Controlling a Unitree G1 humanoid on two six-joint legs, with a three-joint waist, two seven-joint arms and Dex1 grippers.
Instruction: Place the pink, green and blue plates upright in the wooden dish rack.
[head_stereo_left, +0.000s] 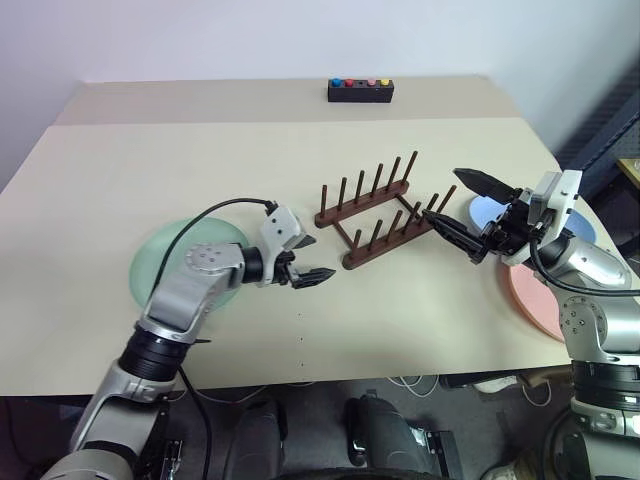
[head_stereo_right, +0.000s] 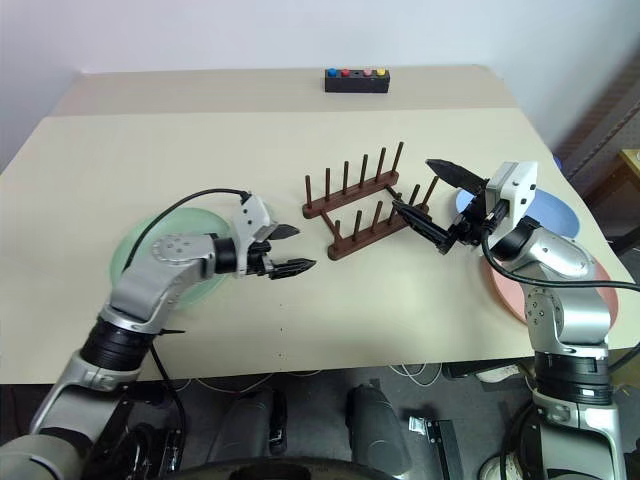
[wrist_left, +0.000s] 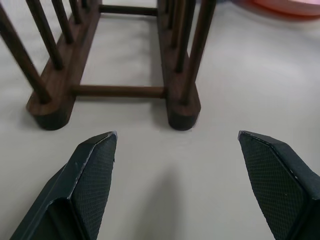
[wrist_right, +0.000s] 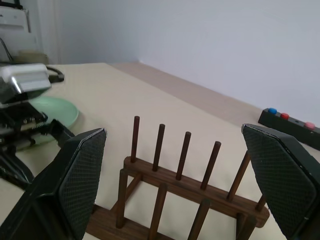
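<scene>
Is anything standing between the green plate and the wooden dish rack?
Yes: the open left gripper sits over the table between the green plate and the wooden dish rack, whose slots are all empty.
</scene>
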